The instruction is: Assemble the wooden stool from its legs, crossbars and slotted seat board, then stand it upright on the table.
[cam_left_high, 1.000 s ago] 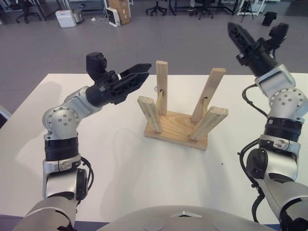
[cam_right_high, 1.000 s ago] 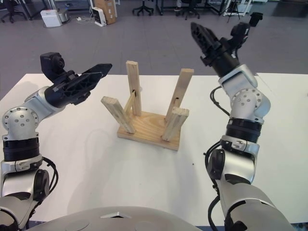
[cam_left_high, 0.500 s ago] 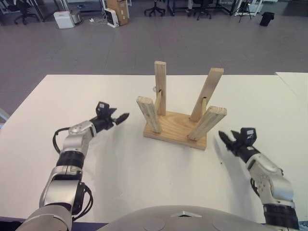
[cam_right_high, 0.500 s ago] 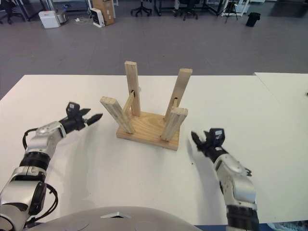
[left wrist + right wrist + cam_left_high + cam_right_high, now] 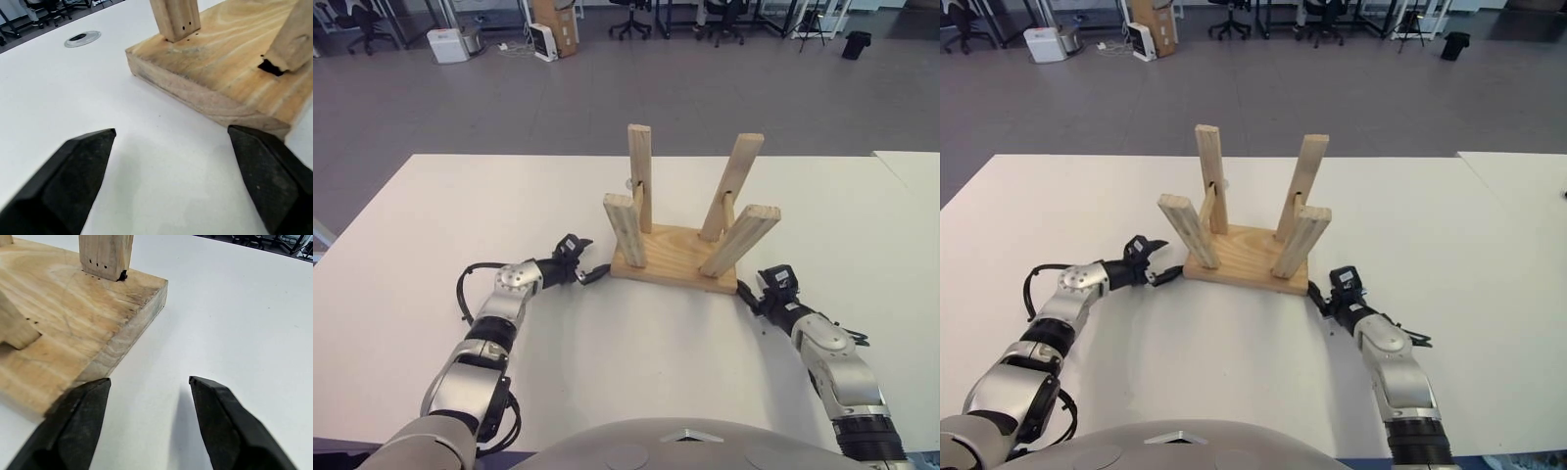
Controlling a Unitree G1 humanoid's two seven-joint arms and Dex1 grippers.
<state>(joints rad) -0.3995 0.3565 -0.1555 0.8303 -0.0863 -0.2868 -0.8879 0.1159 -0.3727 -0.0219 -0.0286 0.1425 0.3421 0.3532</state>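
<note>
The wooden stool lies upside down mid-table, its seat board (image 5: pixel 671 262) flat on the white table (image 5: pixel 431 215) and its legs (image 5: pixel 639 176) pointing up. Short crossbars join the legs low down. My left gripper (image 5: pixel 582 260) is open, low over the table, just off the board's front left corner. In the left wrist view the left gripper (image 5: pixel 171 129) has its fingers (image 5: pixel 73 171) spread wide before the board's edge (image 5: pixel 195 95). My right gripper (image 5: pixel 748 293) is open at the front right corner. In the right wrist view the right gripper (image 5: pixel 148 380) has one finger (image 5: pixel 73 421) close beside the board (image 5: pixel 63 318).
A round metal grommet (image 5: pixel 82 37) is set into the tabletop behind the stool. A second white table (image 5: pixel 913 171) adjoins at the right. Floor with office chairs and boxes (image 5: pixel 553 24) lies beyond the far edge.
Both arms have come down from raised poses to table level and closed in on the seat board's front corners, left from the left, right from the right.
</note>
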